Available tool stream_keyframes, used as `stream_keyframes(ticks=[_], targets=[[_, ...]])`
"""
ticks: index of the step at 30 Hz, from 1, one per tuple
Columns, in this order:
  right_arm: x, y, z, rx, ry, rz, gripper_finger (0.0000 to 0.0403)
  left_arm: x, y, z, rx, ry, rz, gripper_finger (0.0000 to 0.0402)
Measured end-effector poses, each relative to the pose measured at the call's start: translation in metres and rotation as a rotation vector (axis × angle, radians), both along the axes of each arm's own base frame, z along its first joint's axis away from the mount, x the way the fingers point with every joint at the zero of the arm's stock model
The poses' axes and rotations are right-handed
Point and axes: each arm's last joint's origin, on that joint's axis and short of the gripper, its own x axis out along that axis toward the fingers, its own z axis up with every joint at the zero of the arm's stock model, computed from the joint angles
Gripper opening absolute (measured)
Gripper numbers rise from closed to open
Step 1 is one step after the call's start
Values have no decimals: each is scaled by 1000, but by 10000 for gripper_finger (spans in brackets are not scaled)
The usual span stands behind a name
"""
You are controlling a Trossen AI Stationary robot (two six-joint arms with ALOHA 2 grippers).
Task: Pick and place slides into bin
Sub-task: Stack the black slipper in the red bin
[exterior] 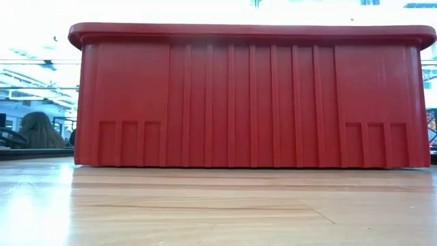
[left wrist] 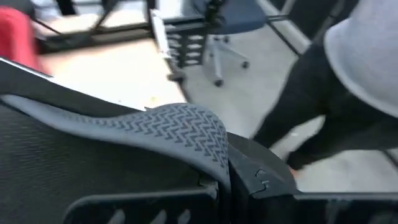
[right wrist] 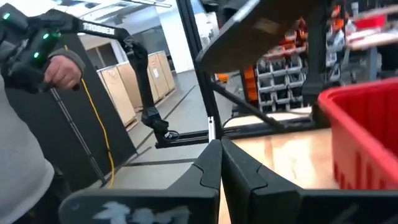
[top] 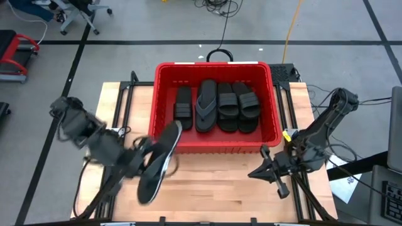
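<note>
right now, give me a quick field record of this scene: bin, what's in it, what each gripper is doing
bin: red bin at the table's far side
in bin: three black slides and one grey flip-flop, side by side
left gripper: shut on a flip-flop, lifted just in front of the bin
right gripper: shut, holding nothing, waiting right of the bin's front

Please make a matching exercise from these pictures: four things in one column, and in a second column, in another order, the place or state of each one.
Things:
1. left tool
2. right tool
3. thong flip-flop
4. red bin

Places or states:
A. lies in the bin between black slides
B. shut, empty, beside the bin's near right corner
C. shut on a dark flip-flop above the table
D. stands at the table's far side

Pairs: 1-C, 2-B, 3-A, 4-D
</note>
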Motion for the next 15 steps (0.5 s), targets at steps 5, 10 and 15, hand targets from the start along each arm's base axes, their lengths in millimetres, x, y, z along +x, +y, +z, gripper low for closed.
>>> stream_keyframes(ticks=[5, 10, 15], targets=[[-11, -15, 13, -103, -69, -13, 0, 24, 45, 13, 61, -121, 36, 0], [-19, -27, 18, -181, -116, -17, 0, 45, 85, 28, 107, -326, 29, 0], [-27, -49, 3, -71, -94, -60, 0, 56, 121, 50, 78, -595, 9, 0]])
